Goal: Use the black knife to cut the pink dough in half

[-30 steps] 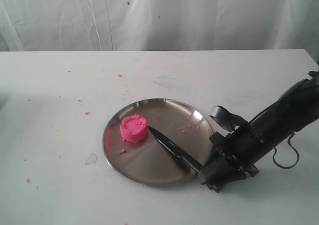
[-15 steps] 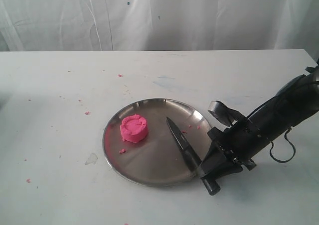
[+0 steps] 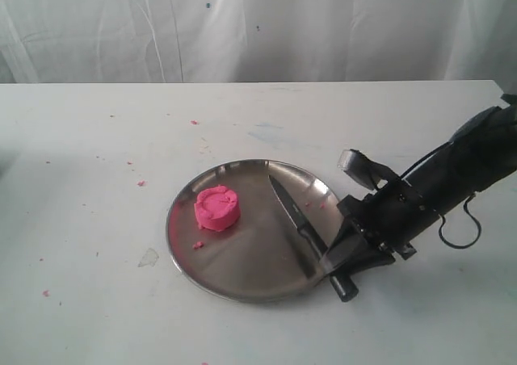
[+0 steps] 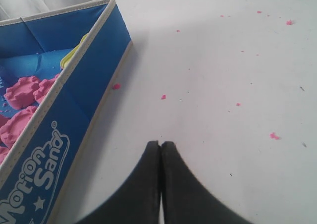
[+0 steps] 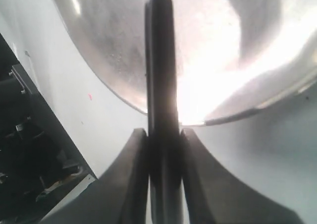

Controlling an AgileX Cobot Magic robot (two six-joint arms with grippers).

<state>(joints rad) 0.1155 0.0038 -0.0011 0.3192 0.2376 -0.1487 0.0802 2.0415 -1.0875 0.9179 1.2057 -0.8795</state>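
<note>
Exterior view: a second ago the slim all-black knife (image 3: pixel 295 218) lay across the round steel plate (image 3: pixel 242 268) with its tip just beside the bright pink round puck of dough (image 3: pixel 216 208). Now I see the blade swung round, its tip pointing toward the far rim and well apart from the dough, which has stayed on the plate's left side. The right jaws are clamped on the handle at the plate's near right rim, with the butt sticking out past them over the white table (image 3: pixel 97 155). My right wrist view confirms that the handle is squeezed between both jaws, the blade running out over the plate. Only the left wrist view shows the left jaws, pressed together on nothing above the table. Beside them is a blue box (image 4: pixel 84 85) printed "Motion Sand", holding pink moulded lumps (image 4: pixel 20 92).
</note>
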